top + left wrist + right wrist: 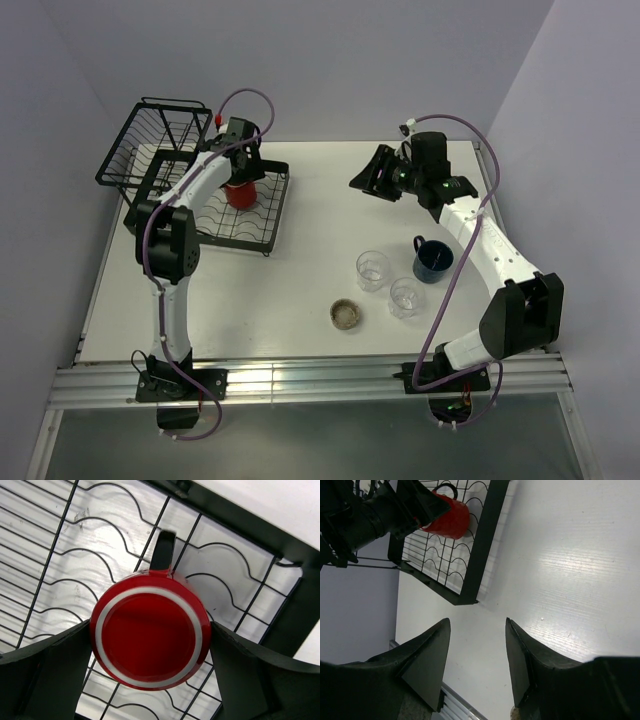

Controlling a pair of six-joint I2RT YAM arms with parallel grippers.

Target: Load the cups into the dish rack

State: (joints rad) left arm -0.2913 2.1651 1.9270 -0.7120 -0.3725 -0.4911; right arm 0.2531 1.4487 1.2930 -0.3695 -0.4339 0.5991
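Left arm extended, left tool point(150, 627) open around red mug point(240, 194); right arm bent, right tool point(476, 625) spread.

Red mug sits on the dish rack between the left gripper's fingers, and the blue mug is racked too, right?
Only the red mug is on the dish rack, between the fingers of the left gripper. The top external view shows the dark blue mug on the table.

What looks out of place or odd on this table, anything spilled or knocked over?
Nothing spilled or broken. The red mug is bottom-up between the fingers of the left gripper over the dish rack tray, normal for draining. One small round tan dish sits near the clear glasses and isn't a cup.
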